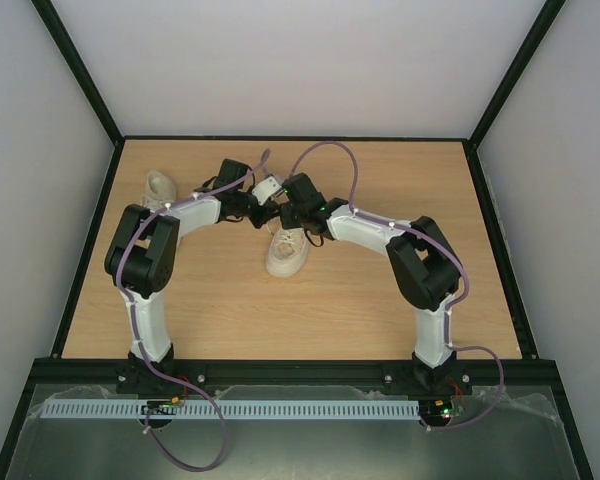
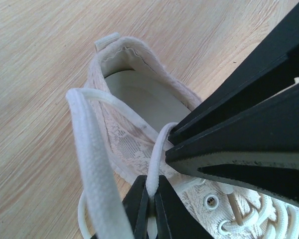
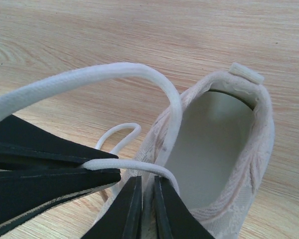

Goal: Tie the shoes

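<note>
One cream-white shoe (image 1: 287,252) lies mid-table, and both grippers meet just above its laces. My left gripper (image 1: 263,213) is shut on a thin white lace (image 2: 157,158), pinched between its fingertips in the left wrist view (image 2: 150,185). My right gripper (image 1: 284,216) is also shut, with lace pinched between its tips (image 3: 143,180). A short stretch of lace (image 3: 134,165) runs from the left gripper's fingers (image 3: 40,172) to my right jaws. A big loop of lace (image 3: 114,72) arches over the shoe's opening (image 3: 214,144). The second shoe (image 1: 160,187) lies at the far left, partly behind the left arm.
The wooden table (image 1: 380,300) is walled at the back and sides by a black frame (image 1: 290,139). The two arms cross the table's middle from the near edge. Purple cables (image 1: 330,150) loop above the grippers.
</note>
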